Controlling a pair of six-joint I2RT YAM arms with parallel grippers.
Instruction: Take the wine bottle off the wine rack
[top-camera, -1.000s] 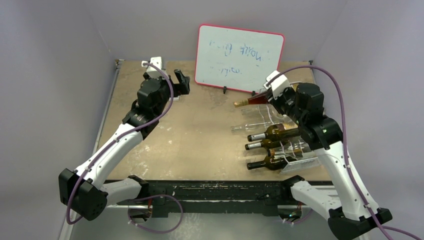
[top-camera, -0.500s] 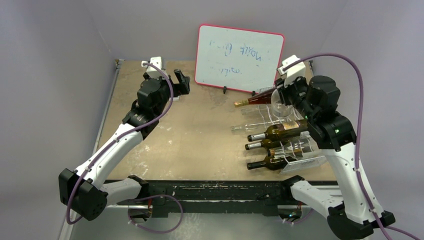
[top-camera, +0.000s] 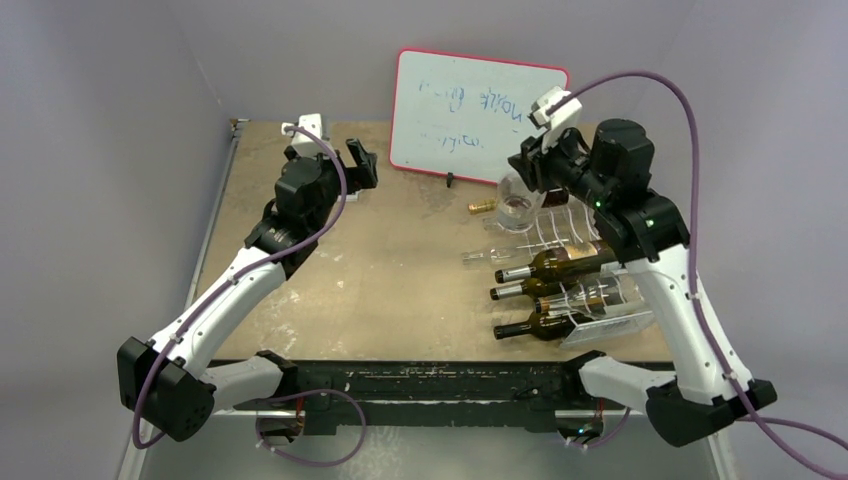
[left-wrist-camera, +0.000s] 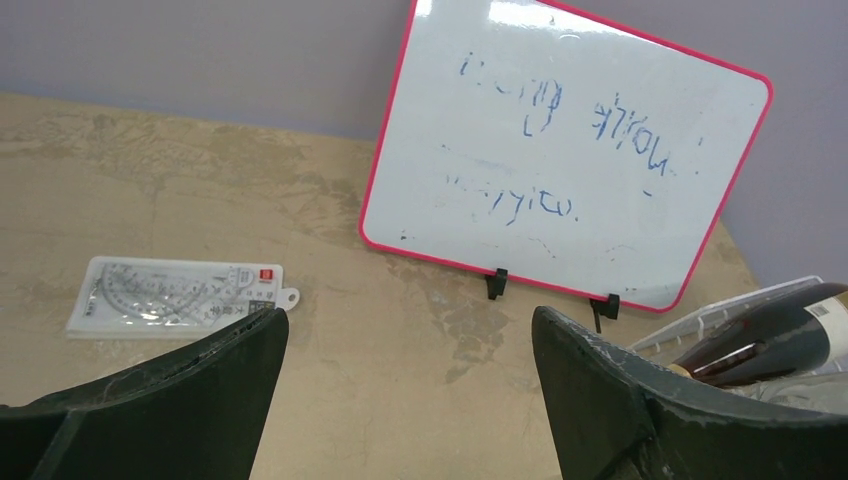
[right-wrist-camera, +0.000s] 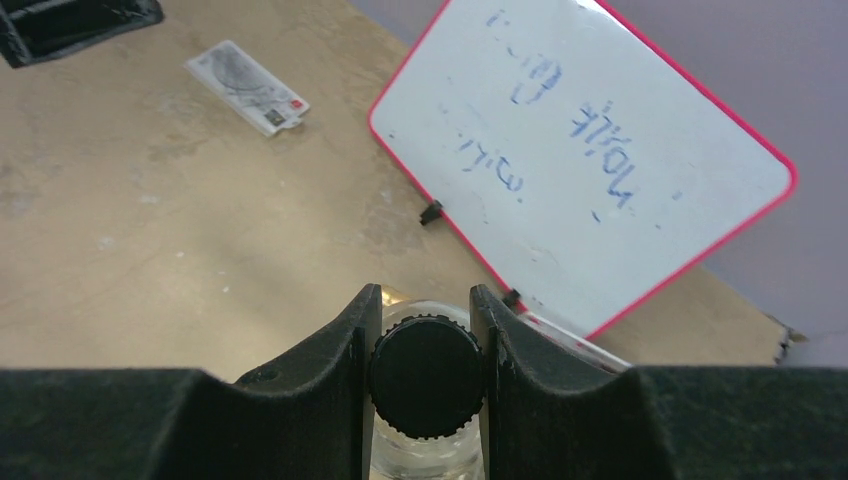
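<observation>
1. Lifted since a second ago, the right claw (top-camera: 532, 168) has swung up and to the left from low over the far end of the rack. A clear glass wine bottle with a black screw cap (top-camera: 516, 207) now hangs beneath it, raised off the cradles.
2. Its two black fingers (right-wrist-camera: 345, 350) are clamped on the black cap, one on each side. The cap sits squarely between the tips, and the glass body extends beyond them.
3. The wine bottle hangs in the air over the far left corner of the white wire-grid wine rack (top-camera: 612, 322), just in front of a red-brown bottle with a gold cap (top-camera: 482, 207).
4. Its long axis runs steeply: cap uppermost at the claw, round base down and to the near left, toward the tan board table (top-camera: 400, 270).
5. Three dark brown bottles (top-camera: 548, 265) and a second clear bottle (top-camera: 490, 254) lie on the rack as before, necks pointing left.
6. The left claw (left-wrist-camera: 408, 330) has not shifted. It hangs over the far left of the table with its fingers wide apart and nothing between them, facing the red-framed whiteboard (top-camera: 480, 115)
</observation>
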